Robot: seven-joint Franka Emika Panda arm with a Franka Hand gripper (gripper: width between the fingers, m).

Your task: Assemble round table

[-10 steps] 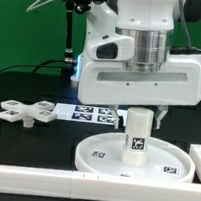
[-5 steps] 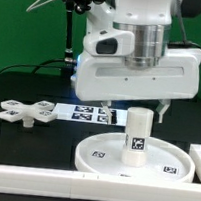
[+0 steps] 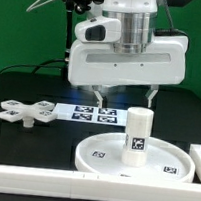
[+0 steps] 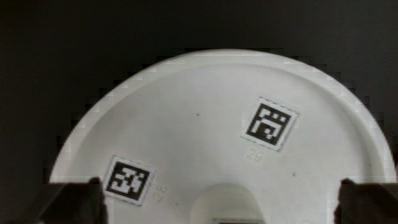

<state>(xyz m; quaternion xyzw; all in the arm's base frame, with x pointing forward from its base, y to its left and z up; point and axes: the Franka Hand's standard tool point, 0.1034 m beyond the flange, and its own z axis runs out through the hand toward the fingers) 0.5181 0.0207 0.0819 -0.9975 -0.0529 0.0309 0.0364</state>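
Note:
The large rimmed round disc (image 3: pixel 135 156) lies on the black table near the front, with the short cylindrical post (image 3: pixel 137 137) standing upright at its middle. The small four-armed cross piece (image 3: pixel 19 111) lies on the table at the exterior view's left. My gripper (image 3: pixel 125 96) hangs open and empty above and behind the post, apart from it. In the wrist view the disc (image 4: pixel 214 120) fills the frame with two tags, the post (image 4: pixel 228 205) shows at the edge, and the two dark fingertips (image 4: pixel 75 202) stand wide on either side.
The marker board (image 3: pixel 85 113) lies flat behind the disc. Long white border rails run along the front (image 3: pixel 40 183) and at the exterior view's right (image 3: pixel 197 159). A black stand with cables rises at the back (image 3: pixel 66 45).
My gripper has risen off the post and moved toward the exterior view's left and back. The post stays upright on the disc.

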